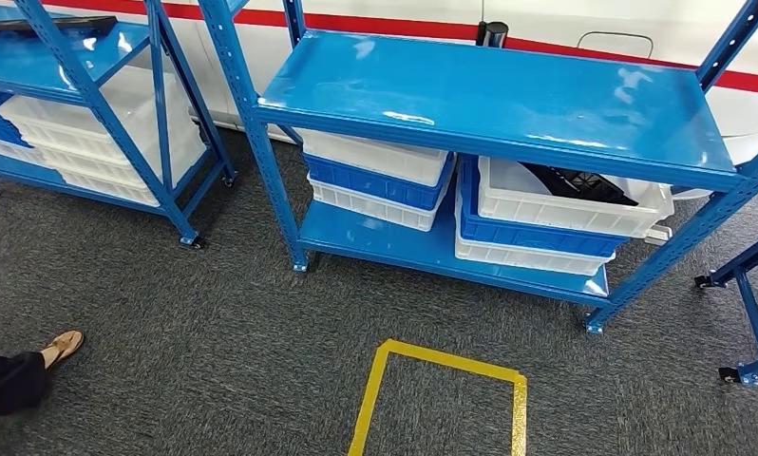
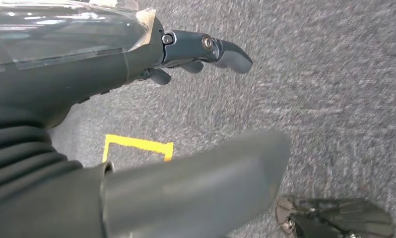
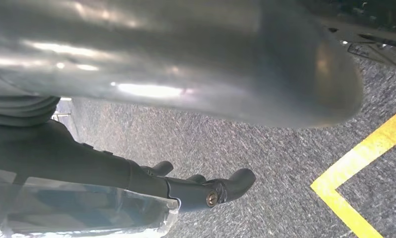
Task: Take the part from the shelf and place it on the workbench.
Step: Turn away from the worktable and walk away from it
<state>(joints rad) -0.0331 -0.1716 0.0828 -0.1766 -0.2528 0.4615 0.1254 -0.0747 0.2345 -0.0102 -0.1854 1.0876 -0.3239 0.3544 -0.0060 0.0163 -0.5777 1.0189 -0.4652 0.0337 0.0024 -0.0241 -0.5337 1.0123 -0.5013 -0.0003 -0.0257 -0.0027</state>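
Although the black part [image 1: 577,182] was what I had come for, it lay well apart from me, in the topmost white bin [image 1: 565,205] of the right-hand stack on the lower deck of the blue shelf [image 1: 494,95], half hidden under the upper deck's edge. That bin sat on a blue bin [image 1: 532,237] and another white one, with a second stack [image 1: 380,180] just beside it to the left. Between me and the shelf lay grey carpet [image 1: 214,342] and a square of yellow tape [image 1: 442,389].

My left hand [image 2: 136,148] hung over the carpet, fingers spread and holding nothing; my right hand [image 3: 176,153] hung the same way, fingers loosely apart and empty, near the tape line.

I judged the approach barely begun. The risk I saw was the low headroom: reaching in under the upper deck, I could knock my wrist on its edge or snag the part's ribbed body on the bin wall and tip the stack. A person's sandalled foot [image 1: 64,346] stood off to my left, and a careless swing there could strike it.
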